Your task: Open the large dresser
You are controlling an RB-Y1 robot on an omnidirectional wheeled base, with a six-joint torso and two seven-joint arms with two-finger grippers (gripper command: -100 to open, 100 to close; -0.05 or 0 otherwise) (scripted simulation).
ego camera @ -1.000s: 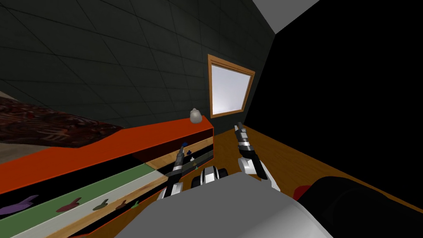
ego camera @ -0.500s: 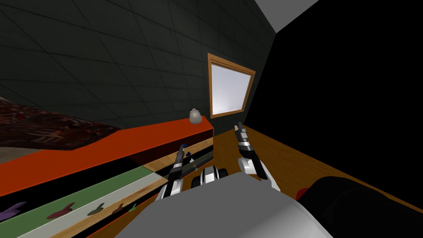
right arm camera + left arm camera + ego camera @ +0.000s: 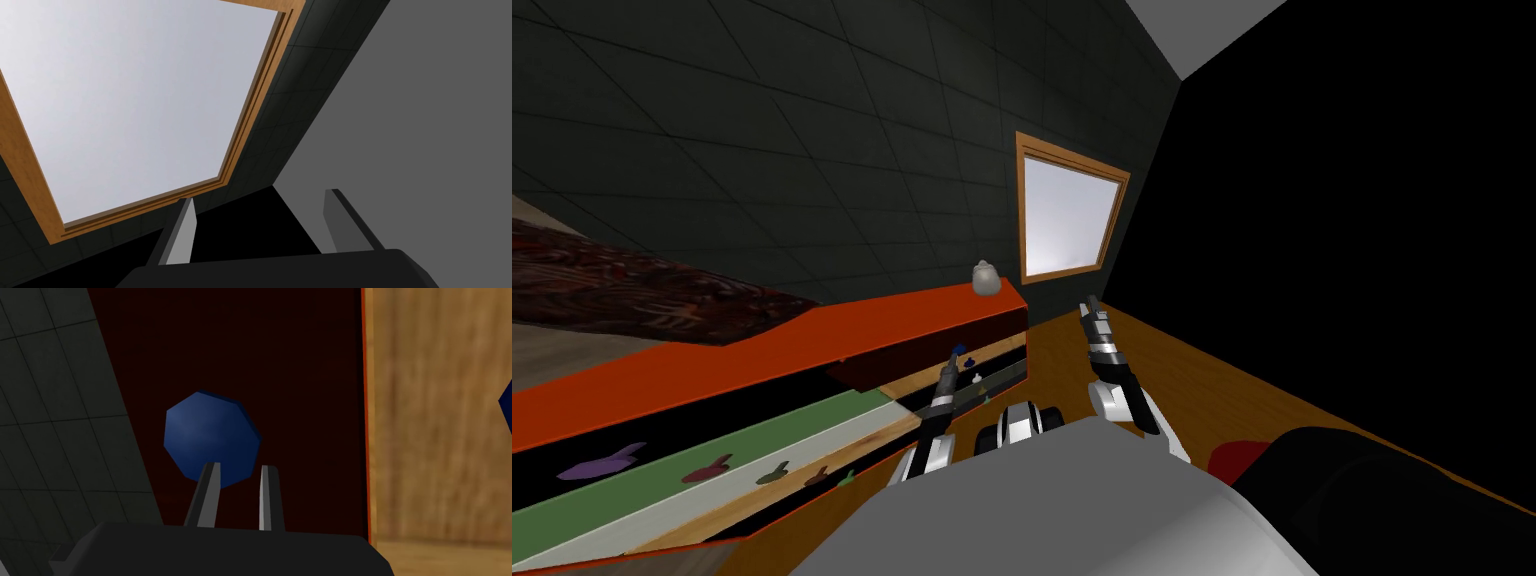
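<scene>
The large dresser [image 3: 812, 340] is orange-red, long and low, with wood, green and white drawer fronts that carry small coloured handles. A blue, faceted knob [image 3: 210, 438] sits on a dark red front near its right end [image 3: 959, 351]. My left gripper [image 3: 955, 358] is at that knob. Its fingers [image 3: 209, 488] are drawn close together, and their tips [image 3: 240, 467] overlap the knob's lower edge. My right gripper [image 3: 1089, 305] is raised to the right of the dresser, open and empty [image 3: 260, 195].
A small grey object [image 3: 985, 279] stands on the dresser's top at its right end. A wood-framed window [image 3: 1068, 210] is in the dark tiled wall behind. Wooden floor [image 3: 1152, 380] runs right of the dresser to a black area. A dark patterned surface [image 3: 632, 300] lies far left.
My left gripper's fingers have drawn in from wide open to a narrow gap at the blue knob. The head view has shifted a little. The right arm has not moved.
</scene>
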